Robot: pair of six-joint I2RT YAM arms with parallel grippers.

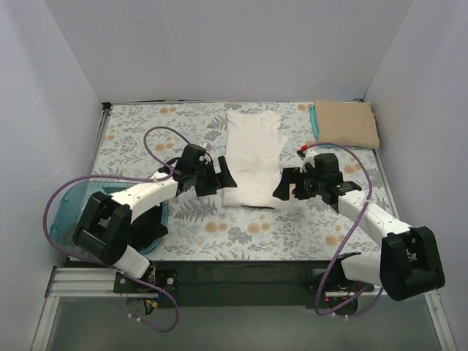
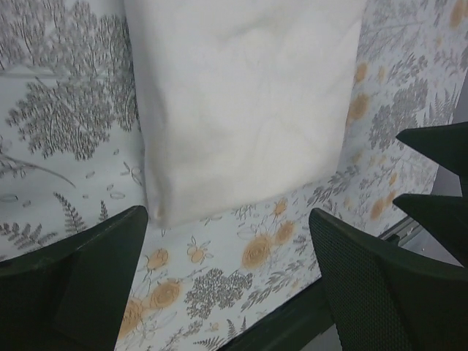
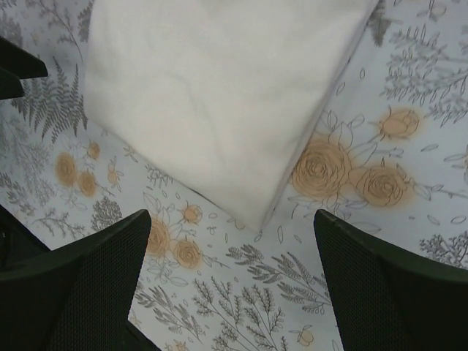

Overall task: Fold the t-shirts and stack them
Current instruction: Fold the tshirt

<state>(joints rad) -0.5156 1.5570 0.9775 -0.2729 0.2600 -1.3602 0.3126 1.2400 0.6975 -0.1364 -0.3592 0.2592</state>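
Floral desk (image 1: 131,139) bears the cream-white shirt (image 1: 252,157) midway between side edges, left hand (image 1: 223,175) and right hand (image 1: 284,184) gaping empty beside its near corners, seemingly to fold it.

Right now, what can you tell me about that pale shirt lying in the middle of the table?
The cream-white shirt is soft cloth folded into a long, narrow rectangle, lying flat on the floral table covering, its length running from near to far. Faint creases cross it; no print shows on its upper face. The left gripper and right gripper, both open, flank its near end; neither seems to touch it.
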